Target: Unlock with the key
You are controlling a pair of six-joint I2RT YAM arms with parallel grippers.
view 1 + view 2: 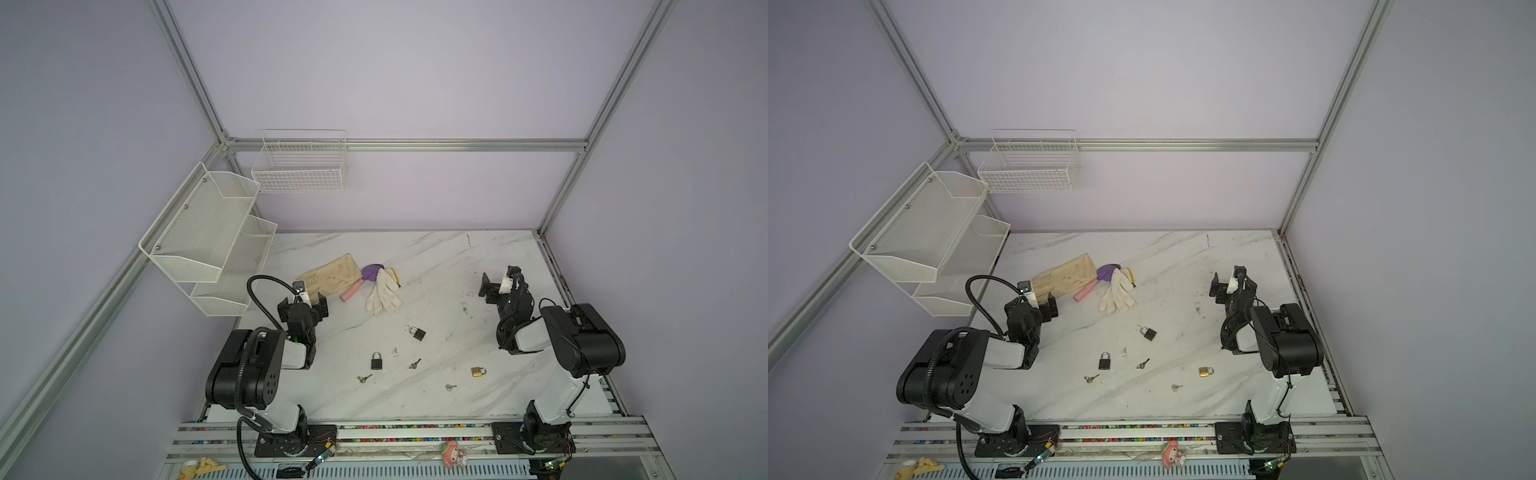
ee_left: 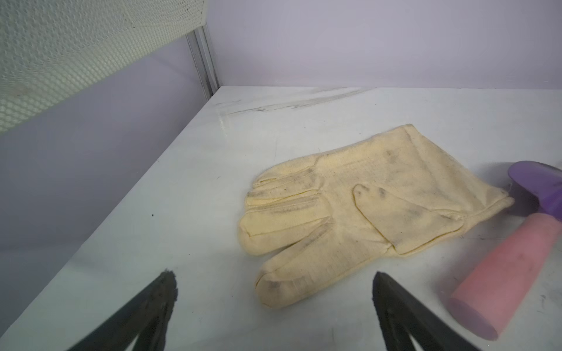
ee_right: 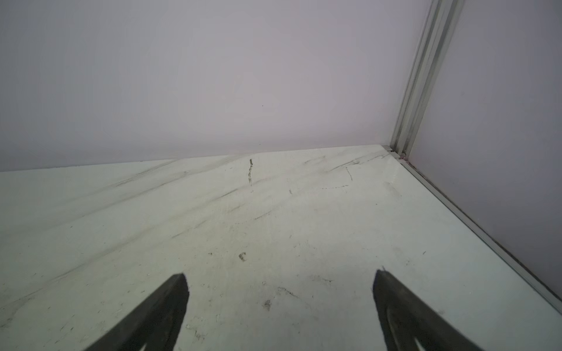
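Top views both show the marble table (image 1: 415, 257). Left gripper (image 1: 303, 306) near its left edge and right gripper (image 1: 498, 279) near its right edge hold nothing, jaws spread wide. Front-centre lie the far black padlock (image 1: 417, 333), near black padlock (image 1: 377, 361), brass padlock (image 1: 478, 371); beside them, untouched, left key (image 1: 364, 378), middle key (image 1: 414, 364), right key (image 1: 450, 387).

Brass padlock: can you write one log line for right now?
left end effector open, empty | right end effector open, empty | brass padlock, nearby key untouched

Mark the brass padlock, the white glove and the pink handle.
brass padlock (image 1: 477, 372): in a top view, on its body.
white glove (image 1: 384, 291): in a top view, on its palm.
pink handle (image 2: 498, 273): left wrist view, mid-shaft.
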